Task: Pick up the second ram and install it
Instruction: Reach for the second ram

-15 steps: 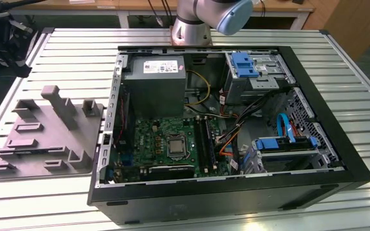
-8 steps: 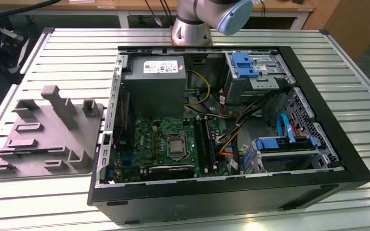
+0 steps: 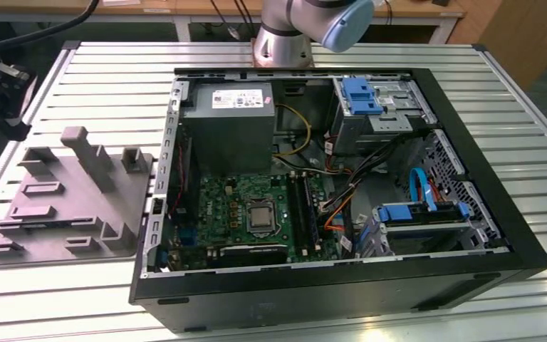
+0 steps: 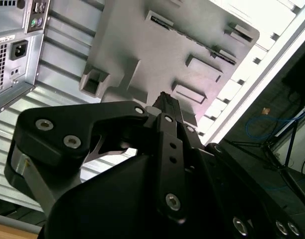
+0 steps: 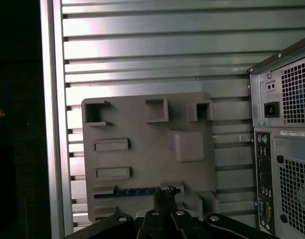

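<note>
The second ram [image 5: 135, 192] is a dark blue strip lying edge-up in a long slot along one edge of the grey tray [image 5: 142, 164]. In the first wrist view my gripper [image 5: 165, 193] hovers high above that edge, its tips lined up just past one end of the strip. In the second wrist view the black fingers [image 4: 165, 107] are pressed together with nothing between them, above the tray [image 4: 157, 55]. The exterior view has the tray [image 3: 65, 214] on the table at its left, beside the open computer case [image 3: 350, 278].
Inside the case are the green motherboard [image 3: 245, 206] with long black slots [image 3: 302, 206], a grey power supply [image 3: 226, 128] and blue drive brackets [image 3: 361, 96]. The case's rear panel [image 5: 287, 149] stands close to the tray. The slatted table [image 5: 157, 55] ends at an edge beyond the tray.
</note>
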### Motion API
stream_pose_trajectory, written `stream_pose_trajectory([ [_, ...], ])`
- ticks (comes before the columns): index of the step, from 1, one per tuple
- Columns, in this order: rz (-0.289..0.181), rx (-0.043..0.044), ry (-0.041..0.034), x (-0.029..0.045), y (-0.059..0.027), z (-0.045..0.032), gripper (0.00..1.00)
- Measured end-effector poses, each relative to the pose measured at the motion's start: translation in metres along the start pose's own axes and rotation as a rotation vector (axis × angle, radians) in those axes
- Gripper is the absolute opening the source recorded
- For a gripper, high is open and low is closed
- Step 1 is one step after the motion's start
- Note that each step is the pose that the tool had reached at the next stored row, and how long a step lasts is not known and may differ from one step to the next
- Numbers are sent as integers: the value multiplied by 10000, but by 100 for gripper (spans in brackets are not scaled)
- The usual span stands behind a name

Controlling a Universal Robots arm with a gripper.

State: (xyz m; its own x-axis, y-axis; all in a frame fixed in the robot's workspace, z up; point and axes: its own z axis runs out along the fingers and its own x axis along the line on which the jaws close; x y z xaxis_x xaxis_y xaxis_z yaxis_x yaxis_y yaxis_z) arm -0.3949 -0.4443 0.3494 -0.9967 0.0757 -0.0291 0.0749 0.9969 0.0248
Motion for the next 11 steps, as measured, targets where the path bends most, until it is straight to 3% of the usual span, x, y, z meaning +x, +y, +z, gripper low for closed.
stream_pose_trajectory([
  [11, 0, 1, 9, 62, -207, 141, 10],
])
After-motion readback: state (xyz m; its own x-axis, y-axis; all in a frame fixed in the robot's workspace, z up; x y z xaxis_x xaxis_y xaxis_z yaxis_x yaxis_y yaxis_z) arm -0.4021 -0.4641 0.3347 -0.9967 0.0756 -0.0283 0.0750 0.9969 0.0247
